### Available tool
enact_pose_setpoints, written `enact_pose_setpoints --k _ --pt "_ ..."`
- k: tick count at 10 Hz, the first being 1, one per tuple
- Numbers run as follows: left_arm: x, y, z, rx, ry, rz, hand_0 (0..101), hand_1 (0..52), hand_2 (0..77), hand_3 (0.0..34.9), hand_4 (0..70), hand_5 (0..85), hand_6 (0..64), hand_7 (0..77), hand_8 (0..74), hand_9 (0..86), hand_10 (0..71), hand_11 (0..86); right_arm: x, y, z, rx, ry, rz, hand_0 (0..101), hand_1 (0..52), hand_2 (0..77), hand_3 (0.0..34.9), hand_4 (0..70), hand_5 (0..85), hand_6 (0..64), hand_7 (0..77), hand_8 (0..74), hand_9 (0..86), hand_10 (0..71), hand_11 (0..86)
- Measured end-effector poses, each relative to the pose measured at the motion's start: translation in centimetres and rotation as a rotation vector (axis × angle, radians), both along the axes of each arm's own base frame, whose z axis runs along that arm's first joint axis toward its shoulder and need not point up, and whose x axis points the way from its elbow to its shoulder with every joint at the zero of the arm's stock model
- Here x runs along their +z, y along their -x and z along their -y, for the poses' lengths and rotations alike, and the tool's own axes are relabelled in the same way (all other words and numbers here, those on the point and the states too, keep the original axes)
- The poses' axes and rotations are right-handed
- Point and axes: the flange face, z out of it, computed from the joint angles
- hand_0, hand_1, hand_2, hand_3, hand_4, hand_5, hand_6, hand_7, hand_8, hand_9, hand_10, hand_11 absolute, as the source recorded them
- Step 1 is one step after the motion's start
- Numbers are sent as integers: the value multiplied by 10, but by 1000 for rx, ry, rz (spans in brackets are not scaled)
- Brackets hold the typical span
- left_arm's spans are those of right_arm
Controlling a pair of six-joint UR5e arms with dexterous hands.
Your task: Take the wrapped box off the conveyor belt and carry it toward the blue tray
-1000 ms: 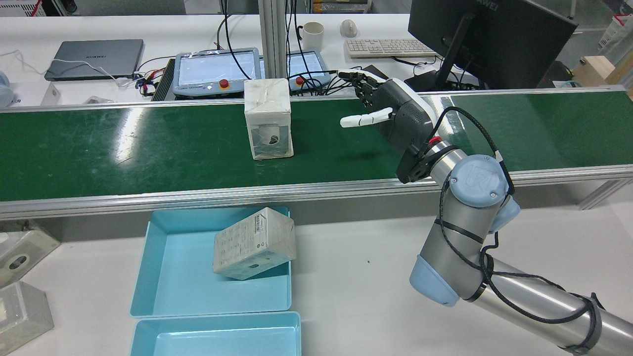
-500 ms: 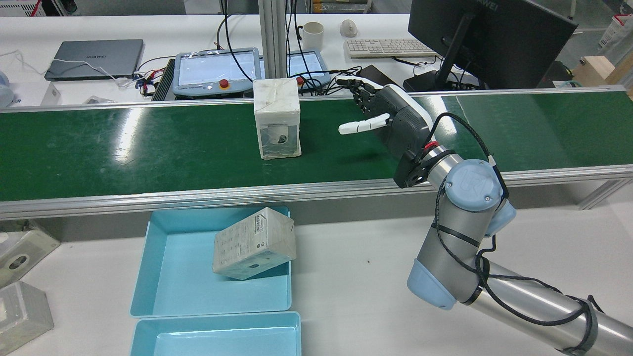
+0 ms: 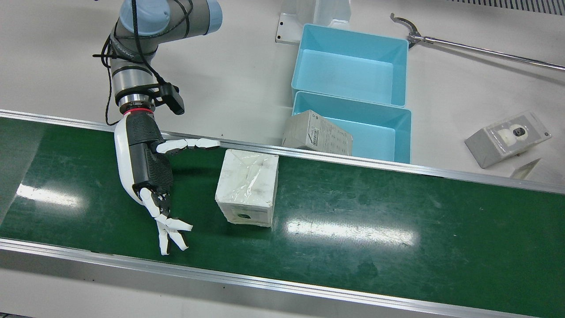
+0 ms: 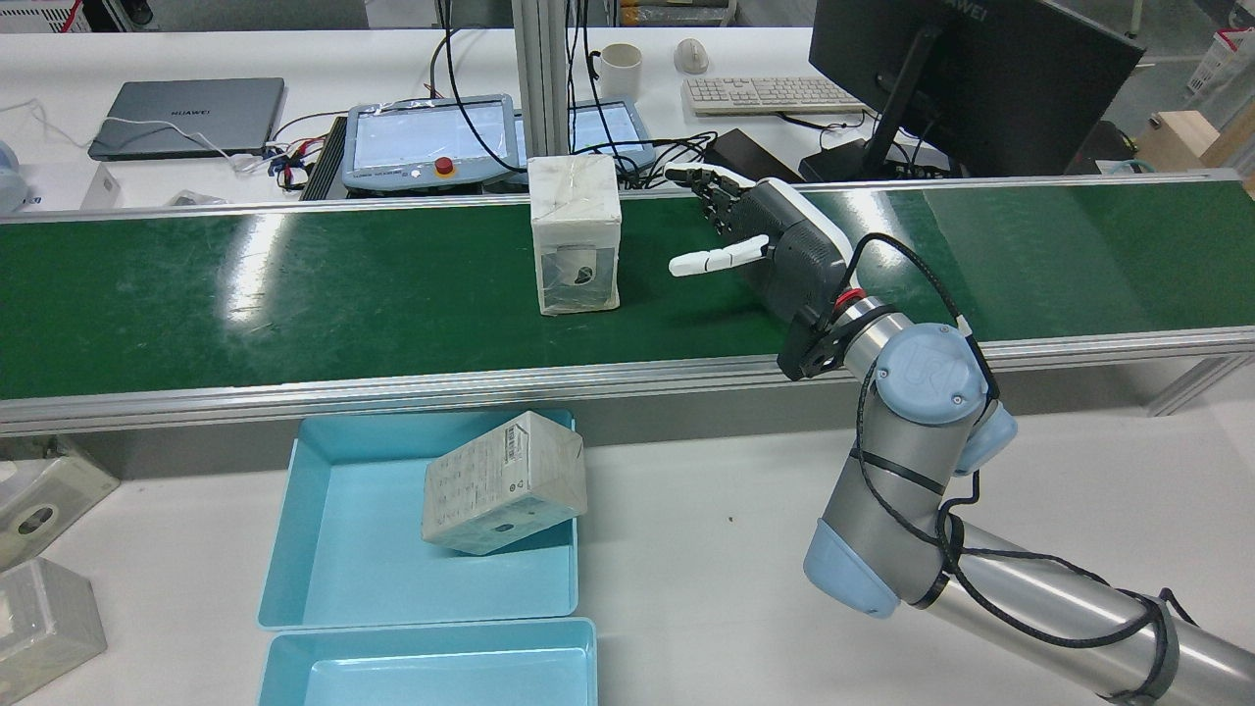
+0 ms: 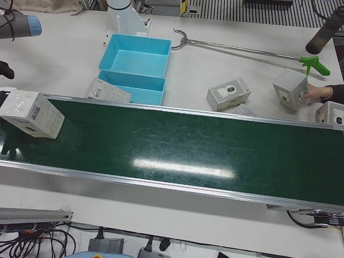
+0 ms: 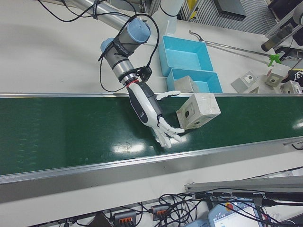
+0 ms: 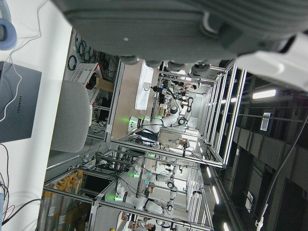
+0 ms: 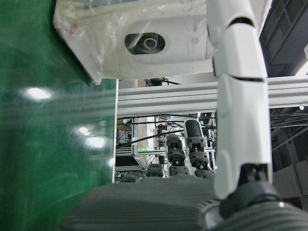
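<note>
The wrapped box (image 4: 577,235) stands on the green conveyor belt (image 4: 294,294); it also shows in the front view (image 3: 247,185), the left-front view (image 5: 29,113) and the right-front view (image 6: 199,109). My right hand (image 4: 775,245) is open over the belt, just to the right of the box and apart from it, with fingers spread toward it (image 3: 145,163) (image 6: 149,111). The right hand view shows the box (image 8: 139,43) ahead of a finger (image 8: 238,96). Two blue trays (image 4: 284,529) (image 3: 399,132) lie on the table beside the belt. My left hand (image 7: 183,24) shows only as a dark palm.
Another wrapped box (image 4: 505,485) leans in the blue tray nearer the belt. More boxes (image 3: 507,139) (image 4: 44,618) lie on the table. A long reaching tool (image 3: 476,48) lies beyond the trays. A person's hand (image 5: 317,94) holds a box at the table's far end.
The box has travelled along the belt toward my right hand. The right hand has come lower and a little closer to it, still open.
</note>
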Motion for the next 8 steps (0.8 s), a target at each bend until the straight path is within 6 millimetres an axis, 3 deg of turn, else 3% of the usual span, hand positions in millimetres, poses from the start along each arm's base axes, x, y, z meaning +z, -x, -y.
enact_pose_setpoints --k 8 --pt "0 0 0 0 0 0 0 0 5 0 0 11 5 0 5 5 5 5 2 9 1 -8 5 -15 499 191 164 0 104 251 49 55 5 33 0 5"
